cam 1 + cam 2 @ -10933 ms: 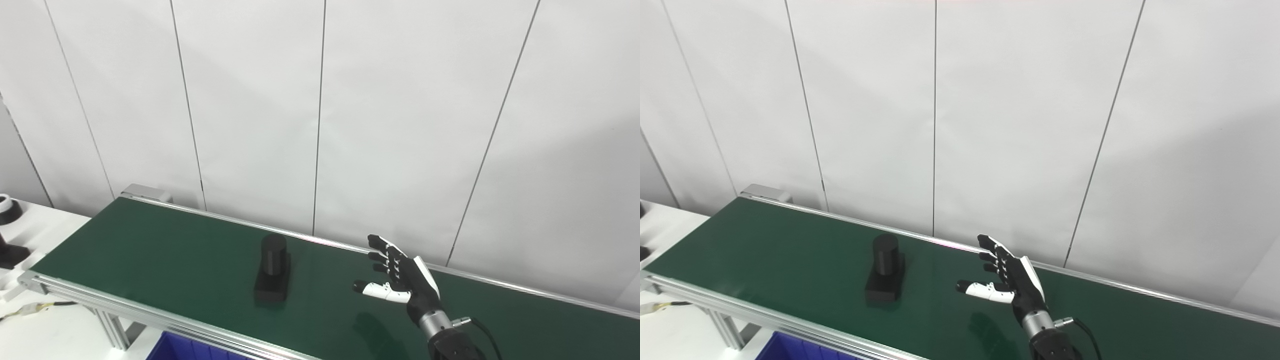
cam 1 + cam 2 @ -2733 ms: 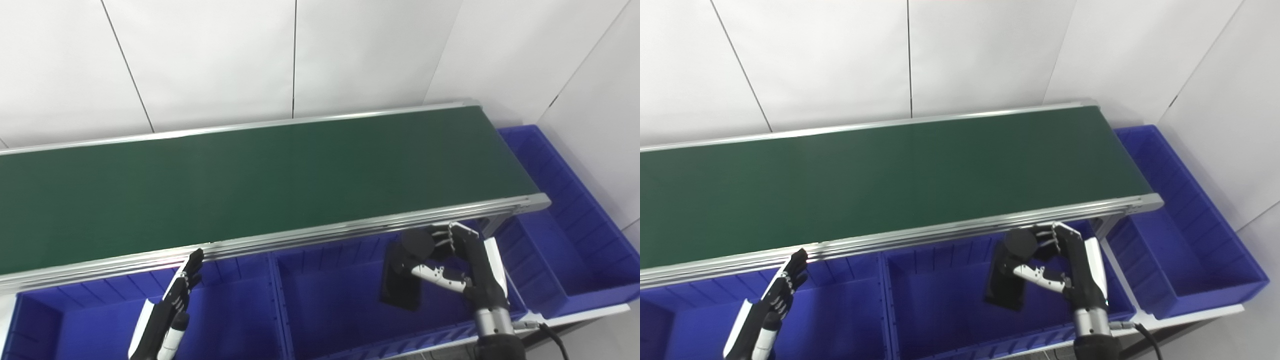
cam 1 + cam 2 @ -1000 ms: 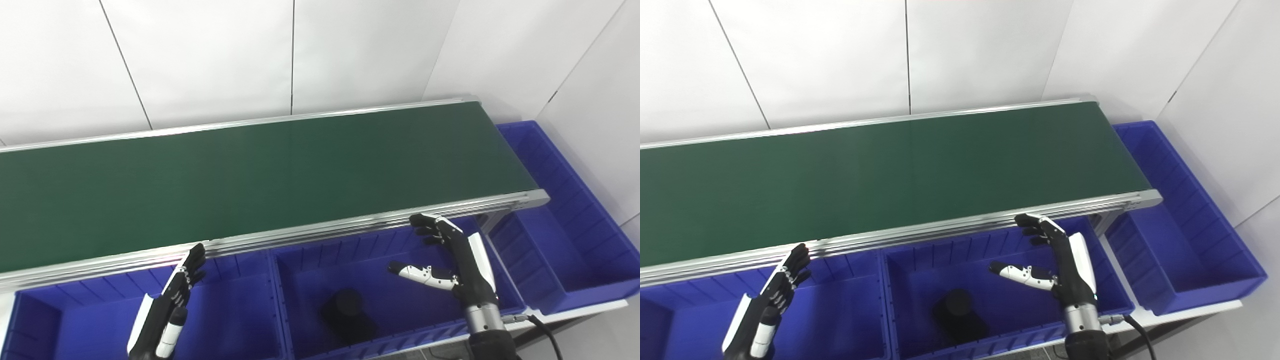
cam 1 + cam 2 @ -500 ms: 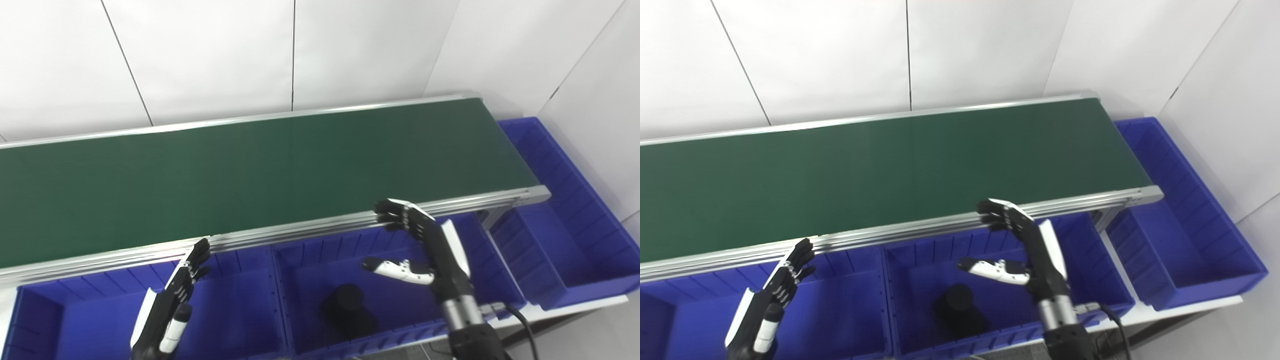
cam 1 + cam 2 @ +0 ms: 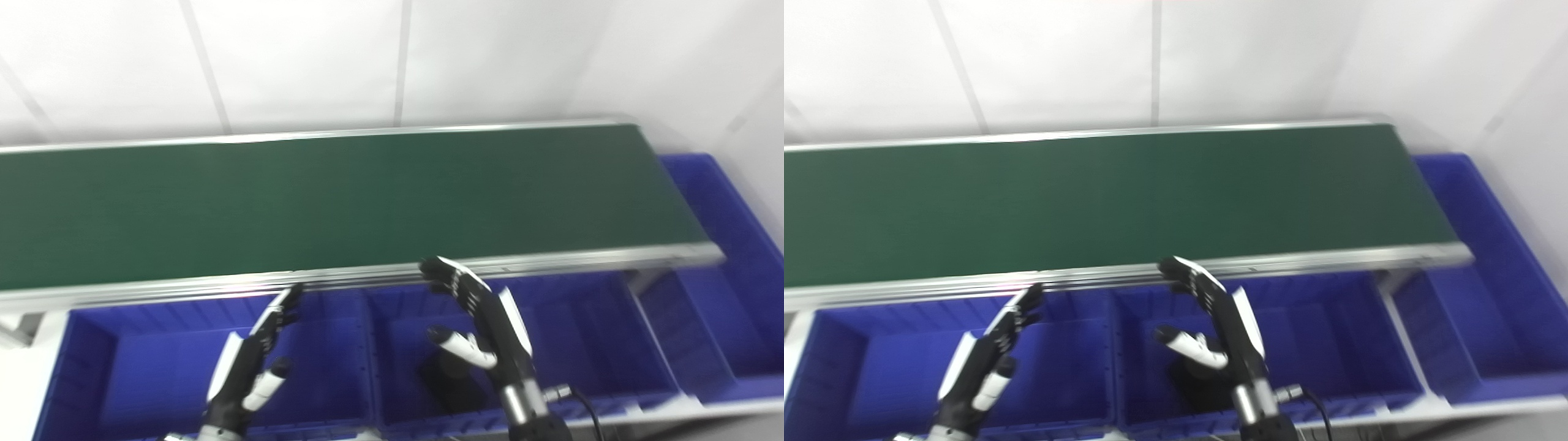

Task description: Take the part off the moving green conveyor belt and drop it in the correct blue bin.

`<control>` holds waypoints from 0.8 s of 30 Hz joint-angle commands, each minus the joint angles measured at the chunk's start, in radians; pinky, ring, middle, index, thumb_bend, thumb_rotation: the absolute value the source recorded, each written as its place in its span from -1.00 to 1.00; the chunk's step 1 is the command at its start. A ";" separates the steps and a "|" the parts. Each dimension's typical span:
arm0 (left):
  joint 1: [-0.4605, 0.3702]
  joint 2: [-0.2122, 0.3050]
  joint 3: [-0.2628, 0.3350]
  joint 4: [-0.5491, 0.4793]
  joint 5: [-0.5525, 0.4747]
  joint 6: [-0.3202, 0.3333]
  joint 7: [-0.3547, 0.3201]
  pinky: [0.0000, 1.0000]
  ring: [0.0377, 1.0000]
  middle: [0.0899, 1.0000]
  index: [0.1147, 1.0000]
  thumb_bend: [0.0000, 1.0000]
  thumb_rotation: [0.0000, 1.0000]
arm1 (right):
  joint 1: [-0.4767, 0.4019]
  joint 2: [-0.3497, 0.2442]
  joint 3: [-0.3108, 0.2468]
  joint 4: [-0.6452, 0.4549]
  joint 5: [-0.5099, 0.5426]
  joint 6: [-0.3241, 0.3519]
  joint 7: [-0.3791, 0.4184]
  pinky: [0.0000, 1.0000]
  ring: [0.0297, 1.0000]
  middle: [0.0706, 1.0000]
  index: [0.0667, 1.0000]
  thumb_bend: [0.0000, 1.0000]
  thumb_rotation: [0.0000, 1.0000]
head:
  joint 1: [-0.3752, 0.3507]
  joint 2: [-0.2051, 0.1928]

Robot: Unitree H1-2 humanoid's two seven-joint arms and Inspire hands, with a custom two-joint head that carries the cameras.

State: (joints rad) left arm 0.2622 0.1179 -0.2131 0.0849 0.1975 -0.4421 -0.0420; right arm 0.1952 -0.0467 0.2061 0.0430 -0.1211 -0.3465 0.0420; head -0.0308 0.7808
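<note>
The black part (image 5: 452, 381) lies on the floor of the middle blue bin (image 5: 582, 334), partly hidden behind my right hand (image 5: 484, 318). That hand is open, fingers spread, raised above the bin near the belt's front rail. My left hand (image 5: 251, 364) is open too, fingers pointing up toward the belt, over the left blue bin (image 5: 135, 349). The green conveyor belt (image 5: 343, 196) carries nothing in the stretch that I see. In the right eye view the part (image 5: 1193, 381) shows below the right hand (image 5: 1216, 321), and the left hand (image 5: 983, 361) sits at lower left.
A third blue bin (image 5: 735, 294) stands past the belt's right end. The belt's aluminium rail (image 5: 367, 278) runs just behind the bins. White wall panels close off the back. The picture is blurred.
The camera has swung left, shifting the whole scene right. My right hand has drifted left over the middle bin and now overlaps the part. The part lies where it did.
</note>
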 commanded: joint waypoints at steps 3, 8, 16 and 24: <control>-0.009 -0.008 -0.026 -0.009 0.035 -0.027 0.055 0.76 0.84 0.86 0.80 0.54 1.00 | -0.015 -0.001 0.006 0.032 0.013 -0.076 0.017 0.67 0.74 0.71 0.69 0.81 0.99 | 0.035 -0.008; -0.012 -0.008 -0.037 -0.007 0.046 -0.027 0.077 0.76 0.83 0.85 0.79 0.56 1.00 | -0.026 0.009 0.023 0.075 -0.006 -0.075 0.024 0.74 0.78 0.74 0.72 0.88 1.00 | 0.035 -0.002; -0.014 0.004 -0.036 -0.004 0.027 -0.027 0.067 0.79 0.86 0.88 0.80 0.60 1.00 | -0.031 0.017 0.028 0.119 -0.026 -0.068 0.018 0.79 0.80 0.76 0.73 0.85 1.00 | 0.017 -0.005; -0.022 0.002 -0.047 0.012 0.032 -0.027 0.068 0.81 0.88 0.89 0.79 0.63 1.00 | -0.035 0.010 0.019 0.155 -0.031 -0.082 0.014 0.81 0.80 0.75 0.73 0.84 1.00 | 0.029 -0.012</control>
State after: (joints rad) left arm 0.2541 0.1229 -0.2531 0.1059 0.2273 -0.4421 0.0171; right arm 0.1726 -0.0383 0.2289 0.2092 -0.1508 -0.3756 0.0602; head -0.0046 0.7685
